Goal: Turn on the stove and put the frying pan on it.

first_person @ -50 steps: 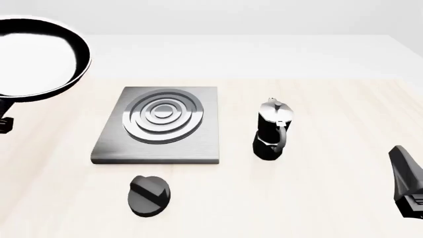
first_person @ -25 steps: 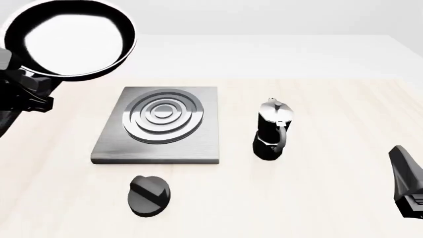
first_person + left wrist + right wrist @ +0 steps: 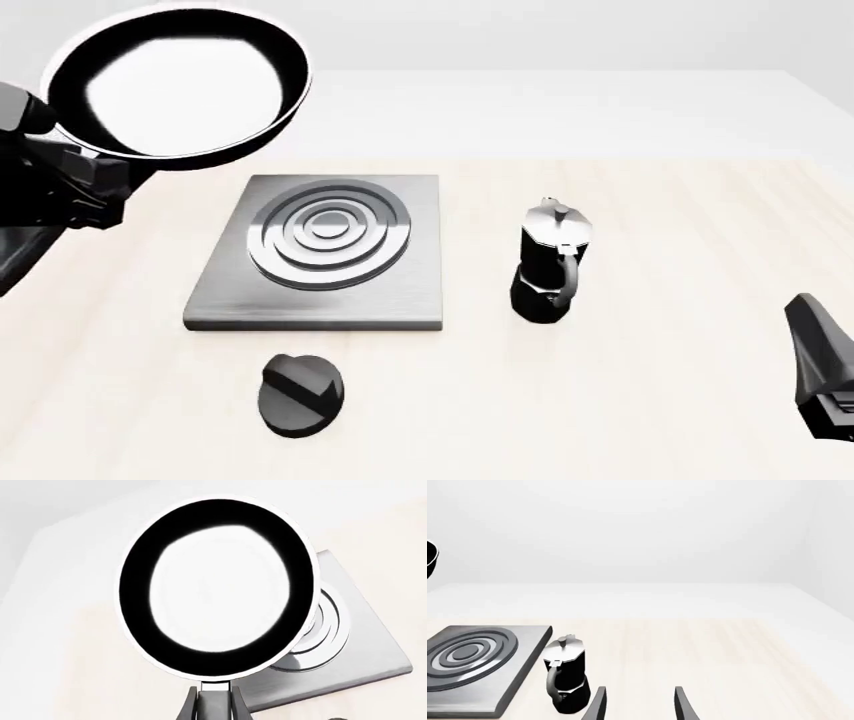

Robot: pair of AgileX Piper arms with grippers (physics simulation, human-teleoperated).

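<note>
The frying pan (image 3: pixel 180 80) is glossy black and held in the air, tilted, above and left of the stove's far-left corner. My left gripper (image 3: pixel 94 178) is shut on its handle; the left wrist view shows the fingers (image 3: pixel 230 707) clamped on the handle stub below the pan (image 3: pixel 217 587). The stove (image 3: pixel 320 250) is a grey slab with burner rings and lies bare on the table; it also shows in the left wrist view (image 3: pixel 353 655). Its black knob (image 3: pixel 299 394) sits in front of it. My right gripper (image 3: pixel 637 702) is open and empty at the right edge of the table (image 3: pixel 821 365).
A black-and-silver moka pot (image 3: pixel 549 262) stands upright just right of the stove, between it and the right gripper; it also shows in the right wrist view (image 3: pixel 566 680). The light wooden table (image 3: pixel 667 400) runs back to a white far edge.
My left gripper has carried the pan right and upward from the left edge toward the stove's far-left corner. The right arm, stove, knob and moka pot have not moved.
</note>
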